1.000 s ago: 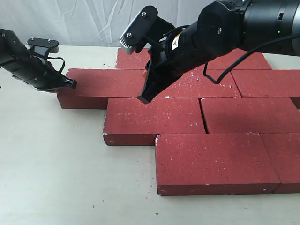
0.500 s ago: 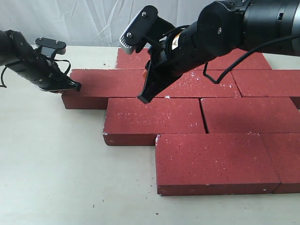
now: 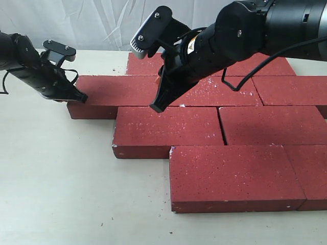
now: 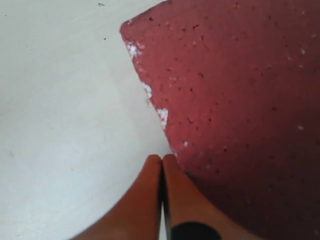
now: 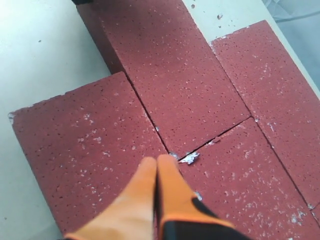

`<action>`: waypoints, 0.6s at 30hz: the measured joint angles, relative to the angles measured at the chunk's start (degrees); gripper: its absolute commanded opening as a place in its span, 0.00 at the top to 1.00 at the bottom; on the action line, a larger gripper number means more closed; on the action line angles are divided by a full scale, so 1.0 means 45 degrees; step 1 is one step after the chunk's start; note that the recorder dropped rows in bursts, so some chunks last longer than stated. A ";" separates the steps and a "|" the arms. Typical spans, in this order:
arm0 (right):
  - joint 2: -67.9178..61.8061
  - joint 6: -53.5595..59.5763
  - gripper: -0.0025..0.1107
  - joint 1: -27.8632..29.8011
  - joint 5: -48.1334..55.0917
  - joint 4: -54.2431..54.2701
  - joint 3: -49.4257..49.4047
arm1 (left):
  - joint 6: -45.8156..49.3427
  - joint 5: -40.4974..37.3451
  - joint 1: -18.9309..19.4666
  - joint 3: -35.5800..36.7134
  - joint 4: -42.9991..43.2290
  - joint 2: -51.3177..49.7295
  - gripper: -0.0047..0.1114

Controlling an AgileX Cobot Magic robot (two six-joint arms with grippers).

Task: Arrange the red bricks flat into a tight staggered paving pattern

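the left gripper has its orange fingers pressed together and empty, tips just at the end edge of the leftmost brick; actual contact cannot be told. only its wrist view shows that brick's chipped pale edge. the right gripper, fingers also closed on nothing, hangs over a joint where three of the red bricks meet, a chipped joint the exterior view hides behind the arm. the bricks lie flat on the table, the rightmost ones cut off.
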State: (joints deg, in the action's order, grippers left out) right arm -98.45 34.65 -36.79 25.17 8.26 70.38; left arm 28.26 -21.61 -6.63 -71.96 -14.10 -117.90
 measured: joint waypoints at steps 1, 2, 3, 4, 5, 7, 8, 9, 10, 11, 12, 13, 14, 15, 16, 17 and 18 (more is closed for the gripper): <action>0.0000 0.0000 0.99 0.0000 0.0000 0.0000 0.0000 | -0.0068 -0.0033 0.0060 0.0000 0.0000 0.0000 0.96; 0.0000 0.0000 0.99 0.0000 0.0000 0.0000 0.0000 | -0.0188 -0.0080 0.0153 0.0000 0.0000 0.0000 0.96; 0.0000 0.0000 0.99 0.0000 0.0000 0.0000 0.0000 | -0.0303 -0.0136 0.0273 0.0000 0.0000 0.0024 0.96; 0.0000 0.0000 0.99 0.0000 0.0000 0.0000 0.0000 | -0.0342 -0.0136 0.0413 0.0000 -0.0023 0.0043 0.96; 0.0000 0.0000 0.99 0.0000 0.0000 0.0000 0.0000 | -0.0399 -0.0136 0.0557 0.0000 -0.0023 0.0096 0.96; 0.0000 0.0000 0.99 0.0000 0.0000 0.0000 0.0000 | -0.0482 -0.0144 0.0751 0.0000 -0.0023 0.0146 0.96; 0.0000 0.0000 0.99 0.0000 0.0000 0.0000 0.0000 | -0.0505 -0.0144 0.0849 0.0000 -0.0023 0.0147 0.96; 0.0000 0.0000 0.99 0.0000 0.0000 0.0000 0.0000 | -0.0505 -0.0144 0.0909 0.0000 -0.0023 0.0147 0.96; 0.0000 0.0000 0.99 0.0000 0.0000 0.0000 0.0000 | -0.0505 -0.0144 0.0912 0.0000 -0.0023 0.0147 0.96; 0.0000 0.0000 0.99 0.0000 0.0000 0.0000 0.0000 | -0.0505 -0.0166 0.0944 0.0000 -0.0023 0.0173 0.96; 0.0000 0.0000 0.99 0.0000 0.0000 0.0000 0.0000 | -0.0505 -0.0197 0.0944 0.0000 -0.0023 0.0232 0.96; 0.0000 0.0000 0.99 0.0000 0.0000 0.0024 0.0000 | -0.0505 -0.0287 0.0965 0.0000 -0.0023 0.0322 0.96; 0.0000 0.0000 0.99 0.0000 0.0000 0.0098 0.0000 | -0.0505 -0.0397 0.0965 0.0000 -0.0023 0.0473 0.96; 0.0000 0.0000 0.99 0.0000 0.0000 0.0159 0.0000 | -0.0505 -0.0496 0.0965 0.0000 -0.0023 0.0667 0.96; 0.0000 -0.0029 0.99 0.0000 0.0000 0.0213 0.0000 | -0.0505 -0.0589 0.0965 0.0000 -0.0023 0.0861 0.96; 0.0000 -0.0135 0.99 0.0000 -0.0052 0.0290 0.0000 | -0.0527 -0.0706 0.0965 0.0000 -0.0094 0.1199 0.96; 0.0000 -0.0266 0.99 0.0000 -0.0126 0.0414 0.0000 | -0.0527 -0.0780 0.0965 0.0000 -0.0236 0.1443 0.96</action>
State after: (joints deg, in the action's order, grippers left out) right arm -98.45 33.45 -36.79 24.60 10.12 70.38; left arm 25.89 -25.11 -2.29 -71.96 -15.16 -111.41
